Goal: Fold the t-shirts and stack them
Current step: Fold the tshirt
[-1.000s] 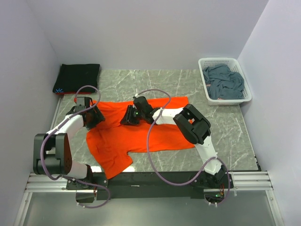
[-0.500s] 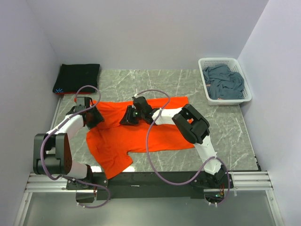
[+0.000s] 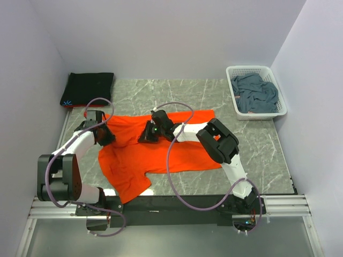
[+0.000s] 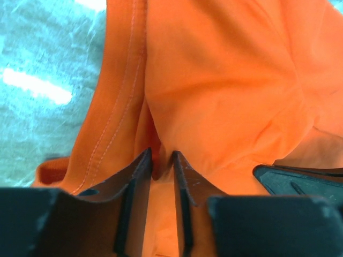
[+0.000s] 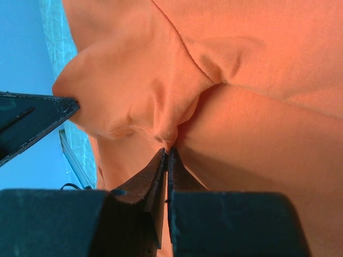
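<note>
The left gripper (image 4: pixel 159 160) has narrowed its jaws onto a ridge of the orange t-shirt (image 3: pixel 161 155) toward the tabletop's left edge; the right gripper (image 5: pixel 167 155) has pinched the cloth too.

Orange t-shirt (image 3: pixel 161 155) spread flat, wrinkled, centre-left; black t-shirt (image 3: pixel 88 88) folded, far-left corner; blue-grey t-shirt (image 3: pixel 256 93) crumpled, far right.

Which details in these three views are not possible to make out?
Left wrist view: whether the left end effector already clamps the orange t-shirt; cloth fills the gap.
Top view: its fingertips and those of the right end effector, hidden under their own wrists.
Top view: the light-blue mark on the black t-shirt, too small to read.
Top view: the lower part of the blue-grey t-shirt, hidden by the basket walls.
</note>
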`<move>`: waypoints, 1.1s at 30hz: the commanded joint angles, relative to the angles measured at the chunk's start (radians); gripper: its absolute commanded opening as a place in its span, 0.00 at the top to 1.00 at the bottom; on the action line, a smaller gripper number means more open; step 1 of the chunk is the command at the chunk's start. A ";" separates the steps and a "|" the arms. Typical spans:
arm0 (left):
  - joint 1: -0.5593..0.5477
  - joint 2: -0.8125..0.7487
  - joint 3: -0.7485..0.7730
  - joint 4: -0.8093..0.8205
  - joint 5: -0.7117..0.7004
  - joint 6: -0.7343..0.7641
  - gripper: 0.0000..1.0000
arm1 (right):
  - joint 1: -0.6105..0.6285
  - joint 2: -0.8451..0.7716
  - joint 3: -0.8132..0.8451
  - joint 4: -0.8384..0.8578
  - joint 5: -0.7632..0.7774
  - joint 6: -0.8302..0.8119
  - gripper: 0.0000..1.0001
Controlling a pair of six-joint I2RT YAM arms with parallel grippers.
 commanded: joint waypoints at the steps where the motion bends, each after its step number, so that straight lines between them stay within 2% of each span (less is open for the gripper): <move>1: 0.002 -0.031 0.046 -0.049 -0.017 -0.016 0.74 | 0.004 -0.061 0.018 -0.023 0.003 -0.014 0.95; 9: 0.002 -0.031 0.092 -0.139 -0.017 -0.033 0.85 | 0.004 -0.092 0.044 -0.097 -0.004 -0.036 0.95; 18: 0.002 -0.049 0.122 -0.269 -0.051 -0.041 0.80 | 0.004 -0.097 0.097 -0.192 -0.034 -0.051 0.93; 21: 0.002 -0.072 0.086 -0.250 -0.068 -0.056 0.70 | 0.004 -0.074 0.129 -0.233 -0.044 -0.063 0.91; 22: 0.000 -0.081 0.073 -0.239 -0.071 -0.065 0.62 | 0.003 -0.069 0.130 -0.233 -0.049 -0.065 0.91; 24: 0.000 -0.118 0.030 -0.189 -0.068 -0.076 0.56 | 0.004 -0.060 0.126 -0.220 -0.061 -0.059 0.91; 27: 0.002 -0.169 -0.039 -0.109 -0.034 -0.061 0.38 | 0.003 -0.055 0.121 -0.206 -0.069 -0.054 0.90; 28: 0.002 -0.176 -0.052 -0.058 -0.030 -0.058 0.29 | 0.003 -0.055 0.120 -0.206 -0.069 -0.054 0.90; 30: 0.002 -0.183 -0.078 -0.018 -0.014 -0.047 0.25 | 0.003 -0.051 0.123 -0.204 -0.072 -0.055 0.90; 33: 0.002 -0.167 -0.092 0.040 -0.001 -0.022 0.24 | 0.003 -0.049 0.123 -0.206 -0.077 -0.054 0.90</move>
